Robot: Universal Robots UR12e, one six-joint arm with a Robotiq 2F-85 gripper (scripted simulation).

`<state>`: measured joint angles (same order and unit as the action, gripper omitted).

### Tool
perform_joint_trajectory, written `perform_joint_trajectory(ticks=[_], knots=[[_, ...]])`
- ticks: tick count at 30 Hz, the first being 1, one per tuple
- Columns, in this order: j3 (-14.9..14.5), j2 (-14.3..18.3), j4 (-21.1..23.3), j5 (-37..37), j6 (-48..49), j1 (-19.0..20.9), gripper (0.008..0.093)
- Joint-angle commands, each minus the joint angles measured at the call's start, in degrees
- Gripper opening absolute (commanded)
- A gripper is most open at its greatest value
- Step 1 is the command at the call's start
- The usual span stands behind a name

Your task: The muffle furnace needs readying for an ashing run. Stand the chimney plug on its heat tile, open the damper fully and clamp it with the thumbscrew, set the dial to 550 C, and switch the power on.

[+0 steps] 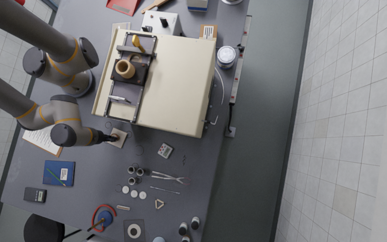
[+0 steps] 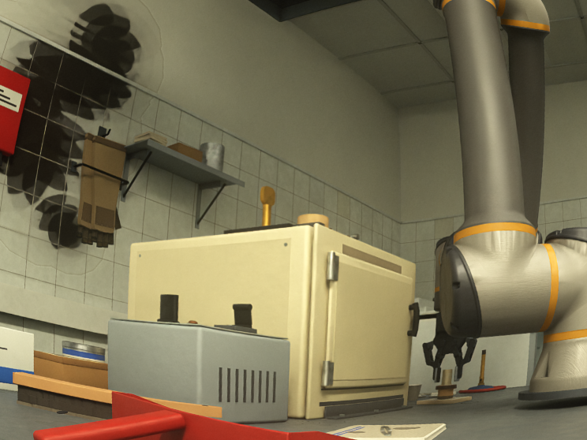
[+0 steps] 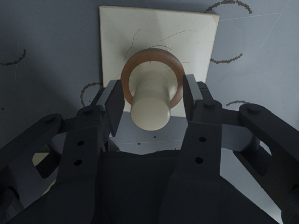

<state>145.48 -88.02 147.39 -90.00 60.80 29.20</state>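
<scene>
On the bench in front of the furnace door, the cream chimney plug [image 3: 151,96] stands upright on its square heat tile [image 3: 158,50], its brown collar resting on the tile. My gripper [image 3: 151,98] hangs straight over the plug, open, with a finger on either side of the stem and holding nothing. On the cream furnace [image 1: 159,82] the chimney [image 1: 125,68] stands uncovered on its dark plate, with the damper's gold handle [image 1: 137,42] behind it. The grey controller box [image 1: 162,22] beside the furnace carries a black dial [image 1: 163,22] and a switch [image 1: 146,28].
Several small crucibles [image 1: 134,174] and lids stand on the bench past the tile, with tongs [image 1: 171,177] and a timer [image 1: 165,150]. A clipboard [image 1: 42,139] lies partly under my arm, and a blue notebook clear of it. The arm's base [image 2: 558,361] stands well away from the tile.
</scene>
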Motion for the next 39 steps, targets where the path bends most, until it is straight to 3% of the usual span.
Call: perform_joint_trajectory(ticks=[1, 17, 39], knots=[[-0.03, -0.02, 0.02, 0.00, 0.00, 0.00, 0.0520], [-0.33, -1.09, -1.36, 0.00, 0.00, 0.00, 0.0520], [-3.26, -8.73, -11.93, 0.00, 0.00, 0.00, 0.0520]])
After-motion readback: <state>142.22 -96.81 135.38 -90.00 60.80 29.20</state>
